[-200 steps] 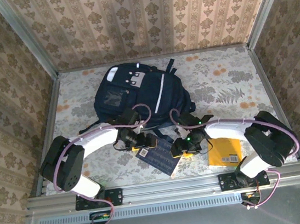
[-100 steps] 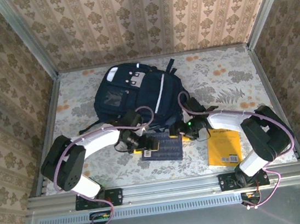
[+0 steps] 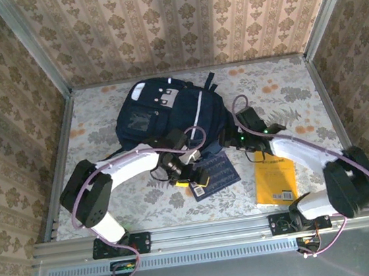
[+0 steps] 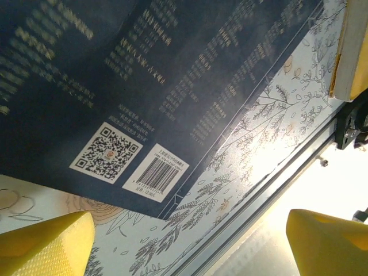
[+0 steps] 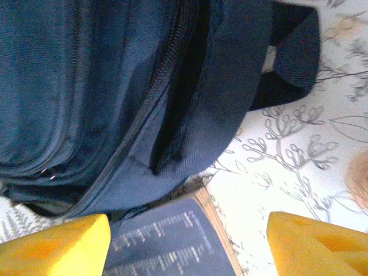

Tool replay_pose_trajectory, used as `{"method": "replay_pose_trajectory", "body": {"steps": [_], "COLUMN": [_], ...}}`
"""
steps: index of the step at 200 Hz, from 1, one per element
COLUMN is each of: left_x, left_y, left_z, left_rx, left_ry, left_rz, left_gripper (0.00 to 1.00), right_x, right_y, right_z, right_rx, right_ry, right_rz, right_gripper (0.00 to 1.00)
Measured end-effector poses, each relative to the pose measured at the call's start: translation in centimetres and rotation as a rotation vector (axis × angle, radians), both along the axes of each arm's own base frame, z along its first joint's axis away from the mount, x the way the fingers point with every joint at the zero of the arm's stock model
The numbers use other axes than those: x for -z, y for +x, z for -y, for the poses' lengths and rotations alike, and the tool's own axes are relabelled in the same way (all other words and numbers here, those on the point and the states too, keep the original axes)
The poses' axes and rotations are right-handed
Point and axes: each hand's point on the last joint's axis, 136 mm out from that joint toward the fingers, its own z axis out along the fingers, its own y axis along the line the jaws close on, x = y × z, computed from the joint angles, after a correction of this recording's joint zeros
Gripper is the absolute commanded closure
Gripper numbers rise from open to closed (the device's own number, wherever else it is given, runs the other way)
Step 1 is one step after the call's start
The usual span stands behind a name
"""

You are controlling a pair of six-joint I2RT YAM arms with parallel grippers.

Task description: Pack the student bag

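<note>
student bag (image 5: 86,86) — just ahead of right pincer (image 5: 190,247), spread wide, empty; left pincer (image 4: 190,241) wide above blue book (image 4: 144,69)

Matt woven navy fabric on the student bag (image 5: 86,80), smooth dark paper book cover (image 4: 172,69), brushed metal rail (image 3: 210,228)

A: Walls?
B: Beige damask wallpaper (image 3: 175,16) on the back and both sides, in vertical bands.
A: Table?
B: Tabletop (image 3: 287,90) under a pale cloth, grey leaf print with orange blooms. Aluminium posts (image 3: 29,46) slant up from the back corners. Aluminium rail (image 3: 210,228) along the near edge, grey panel (image 3: 216,273) on the near side of it.
A: Light?
B: Even from above. Hard glare (image 4: 345,190) past the rail in the left wrist view.
</note>
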Motion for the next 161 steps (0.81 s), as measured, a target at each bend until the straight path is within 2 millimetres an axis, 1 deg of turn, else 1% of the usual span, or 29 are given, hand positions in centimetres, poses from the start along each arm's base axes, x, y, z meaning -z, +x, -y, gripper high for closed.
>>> {"method": "replay_pose_trajectory", "body": {"steps": [9,22,35,51,65,78,94,108,120,132,161], "left_x": [-0.7,-1.9,-2.9,-3.3,-2.7,-1.2,0.8,1.9,2.2,2.2,1.9], "left_y": [0.6,1.7,3.0,4.2,5.0,5.7,6.3,6.6,6.7,6.9,6.8], "left_z": [-0.1,0.1,0.6,1.2,2.0,2.6,2.8,2.6,2.6,2.7,3.4], "left_rx": [0.009,0.013,0.006,-0.003,-0.005,-0.005,-0.006,-0.01,-0.013,-0.014,-0.008], "left_ry": [0.008,0.004,-0.011,-0.023,-0.023,-0.001,0.038,0.064,0.069,0.063,0.029], "left_rz": [0.037,0.092,0.14,0.17,0.173,0.159,0.147,0.144,0.141,0.145,0.14], "left_gripper": [0.11,0.11,0.11,0.11,0.11,0.11,0.11,0.11,0.11,0.11,0.11], "right_x": [-0.6,-0.6,0.5,2.4,3.7,4.4,4.5,4.3,4.2,4.6,6.7], "right_y": [-0.8,-2.1,-3.8,-6.0,-7.8,-9.2,-10.4,-11.0,-11.6,-12.2,-13.4], "right_z": [0.0,-0.1,-0.6,-1.0,-1.5,-1.9,-2.3,-2.4,-2.6,-2.8,-3.2], "right_rx": [-0.012,-0.039,-0.077,-0.118,-0.154,-0.184,-0.214,-0.231,-0.246,-0.26,-0.269], "right_ry": [0.02,0.052,0.084,0.1,0.114,0.13,0.151,0.172,0.191,0.207,0.235], "right_rz": [0.022,0.026,-0.003,-0.064,-0.116,-0.156,-0.18,-0.187,-0.196,-0.223,-0.332], "right_gripper": [0.29,0.3,0.31,0.32,0.31,0.31,0.3,0.29,0.28,0.28,0.27]}}
